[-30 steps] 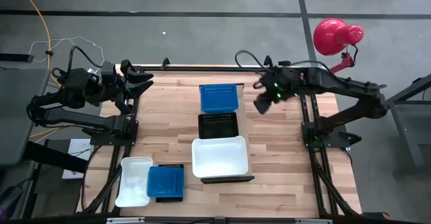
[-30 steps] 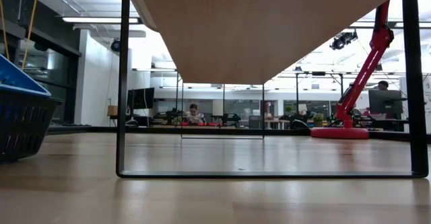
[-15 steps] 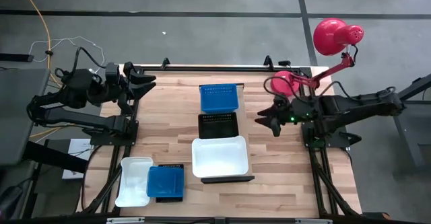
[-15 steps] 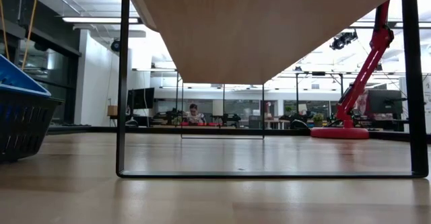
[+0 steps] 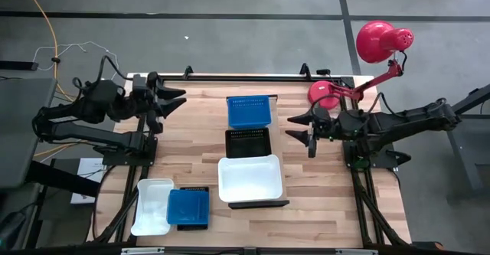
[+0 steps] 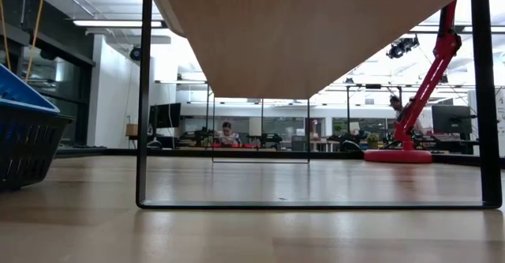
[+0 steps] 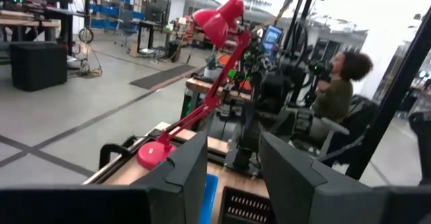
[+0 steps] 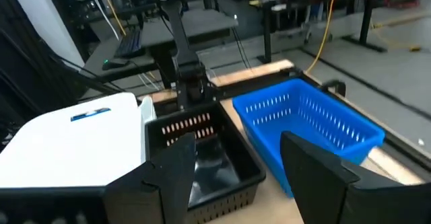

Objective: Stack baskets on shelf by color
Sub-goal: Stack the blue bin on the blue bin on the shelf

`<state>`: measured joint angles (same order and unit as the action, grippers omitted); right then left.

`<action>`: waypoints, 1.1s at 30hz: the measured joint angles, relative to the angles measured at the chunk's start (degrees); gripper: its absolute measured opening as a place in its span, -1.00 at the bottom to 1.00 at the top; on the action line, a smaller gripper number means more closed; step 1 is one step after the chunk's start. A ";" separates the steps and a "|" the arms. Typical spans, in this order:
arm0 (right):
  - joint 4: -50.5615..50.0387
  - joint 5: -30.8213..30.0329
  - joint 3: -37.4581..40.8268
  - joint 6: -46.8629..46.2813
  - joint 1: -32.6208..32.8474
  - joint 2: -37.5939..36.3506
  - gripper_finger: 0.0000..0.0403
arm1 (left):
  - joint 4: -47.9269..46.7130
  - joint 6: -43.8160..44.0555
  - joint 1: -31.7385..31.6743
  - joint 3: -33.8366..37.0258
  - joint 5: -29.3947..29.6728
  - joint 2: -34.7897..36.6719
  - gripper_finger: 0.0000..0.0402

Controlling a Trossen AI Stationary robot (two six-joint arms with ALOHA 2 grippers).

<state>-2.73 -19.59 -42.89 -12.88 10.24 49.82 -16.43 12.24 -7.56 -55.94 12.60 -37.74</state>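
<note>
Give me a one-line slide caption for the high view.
Three baskets, blue, black and white, line the shelf; both open tools, left and right, flank them empty.

Two white baskets (image 5: 250, 178), two blue (image 5: 250, 111), two black (image 5: 247, 142)

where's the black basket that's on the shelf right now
In the high view the black basket sits mid-shelf at the table's centre, between the blue basket on the far side and the white basket on the near side.
</note>
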 joint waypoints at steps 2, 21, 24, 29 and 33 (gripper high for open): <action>1.16 0.00 0.00 1.33 0.00 0.00 0.01 | -0.88 -0.25 0.00 0.00 0.00 -0.20 -0.38; 4.04 0.00 0.00 1.40 0.00 0.00 0.01 | -2.26 5.10 0.21 -0.16 0.88 -1.82 -0.38; 4.11 0.00 0.00 1.39 0.00 0.02 0.01 | -9.00 9.07 1.82 -3.08 -2.37 -5.33 -0.38; 4.12 0.00 0.00 1.39 0.00 0.02 0.01 | -27.34 22.53 10.30 -11.56 -4.50 -15.10 -0.38; 4.10 0.00 0.00 1.39 0.00 0.02 0.01 | -43.13 39.44 19.84 -16.01 -4.66 -22.19 -0.40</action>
<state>1.37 -19.59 -42.89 -11.49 10.24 49.84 -59.56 51.68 12.27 -71.95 7.94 -59.93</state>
